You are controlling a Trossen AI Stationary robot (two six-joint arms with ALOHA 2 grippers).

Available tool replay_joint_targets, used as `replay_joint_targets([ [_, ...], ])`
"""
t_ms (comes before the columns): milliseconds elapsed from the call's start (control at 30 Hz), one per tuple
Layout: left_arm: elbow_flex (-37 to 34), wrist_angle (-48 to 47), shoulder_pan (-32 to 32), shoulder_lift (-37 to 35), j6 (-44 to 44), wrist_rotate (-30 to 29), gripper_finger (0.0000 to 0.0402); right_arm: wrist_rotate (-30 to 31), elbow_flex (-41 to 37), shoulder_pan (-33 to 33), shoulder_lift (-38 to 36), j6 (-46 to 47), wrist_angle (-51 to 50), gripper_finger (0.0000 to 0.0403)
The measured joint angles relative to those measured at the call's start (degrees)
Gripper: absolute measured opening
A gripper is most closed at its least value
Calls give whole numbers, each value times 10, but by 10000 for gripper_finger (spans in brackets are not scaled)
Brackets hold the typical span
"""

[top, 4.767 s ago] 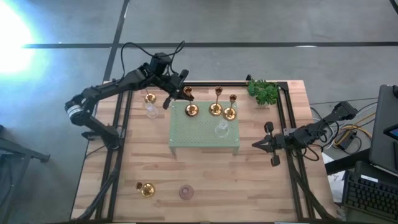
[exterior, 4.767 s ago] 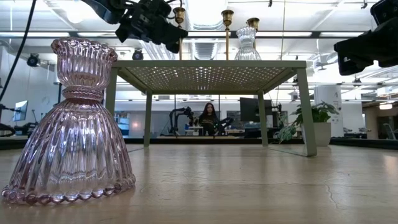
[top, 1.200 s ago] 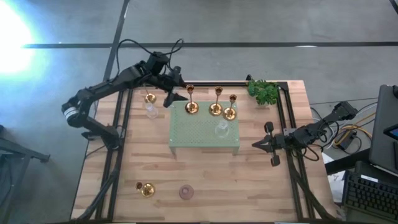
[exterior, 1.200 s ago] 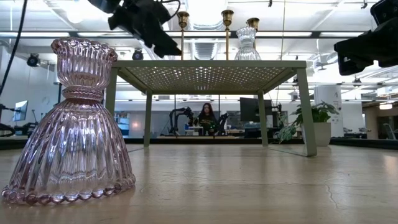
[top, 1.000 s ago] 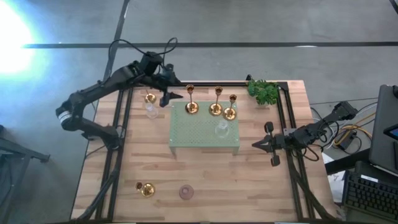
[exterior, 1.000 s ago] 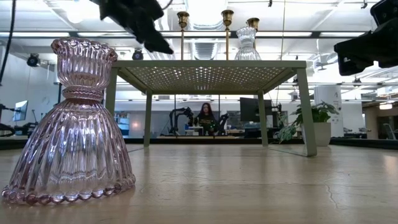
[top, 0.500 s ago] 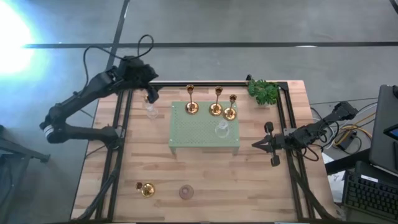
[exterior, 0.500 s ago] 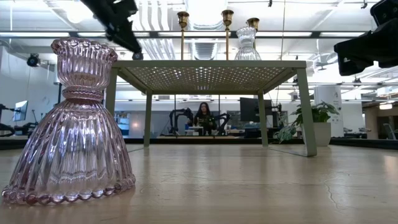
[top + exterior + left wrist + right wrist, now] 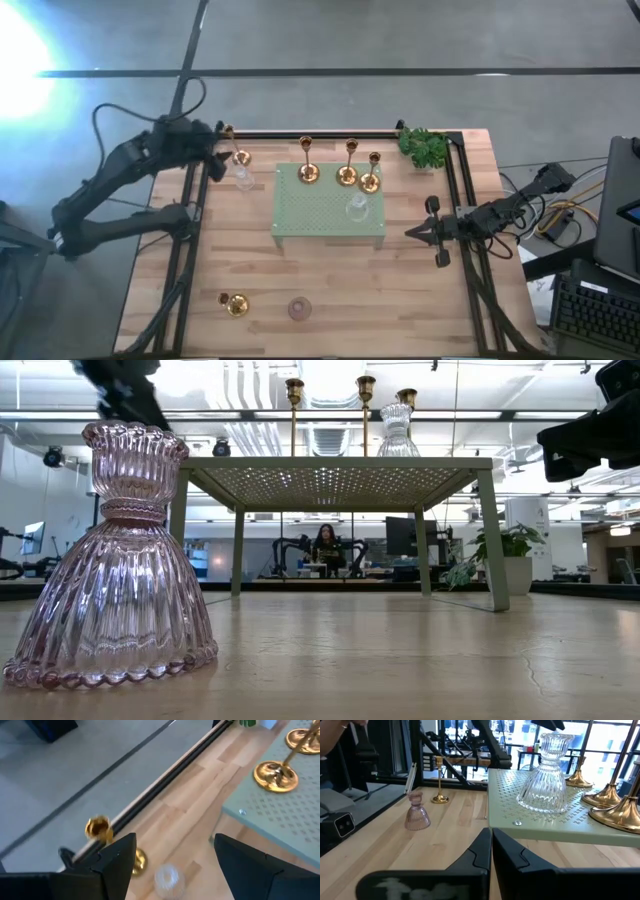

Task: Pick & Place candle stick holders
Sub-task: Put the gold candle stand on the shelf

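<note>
Three gold holders [image 9: 308, 174] [image 9: 347, 176] [image 9: 370, 183] and a clear glass holder [image 9: 356, 207] stand on their bases on the pale green tray [image 9: 300, 222]. Another gold holder [image 9: 241, 158] and a clear glass one [image 9: 244, 180] stand on the table left of the tray. A gold holder [image 9: 234, 304] and the pinkish glass one [image 9: 299, 309] stand near the front edge. My left gripper [image 9: 216, 152] is open and empty over the far left corner; the wrist view [image 9: 172, 865] looks down on the gold holder [image 9: 98, 828] and glass holder [image 9: 167, 877] there. My right gripper [image 9: 420, 232] is shut, right of the tray.
A green leafy potted plant stands at the far right corner. Black rails [image 9: 455, 190] run along the table's left, right and far sides. Bare wood lies between the tray and the front edge. A person sits in the room behind [image 9: 326, 545].
My left gripper has drawn back from the tray's far left corner toward the table's left edge, empty. The gold holder at that corner of the tray stays standing where it was.
</note>
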Motion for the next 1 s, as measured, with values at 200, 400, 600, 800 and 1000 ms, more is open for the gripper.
replay_joint_targets([
  [200, 0, -75, -1, -56, -26, 73, 272, 0, 0, 0, 0, 0, 0, 9],
  [400, -22, -88, -1, -93, -26, 274, 268, 0, 0, 0, 0, 0, 0, 9],
  [600, -73, -105, -1, -132, -30, 405, 258, 0, 0, 0, 0, 0, 0, 9],
  [800, -116, -162, -1, -190, -37, 416, 254, 0, 0, 0, 0, 0, 0, 9],
  [1000, -157, -199, -1, -269, -43, 450, 253, 0, 0, 0, 0, 0, 0, 9],
])
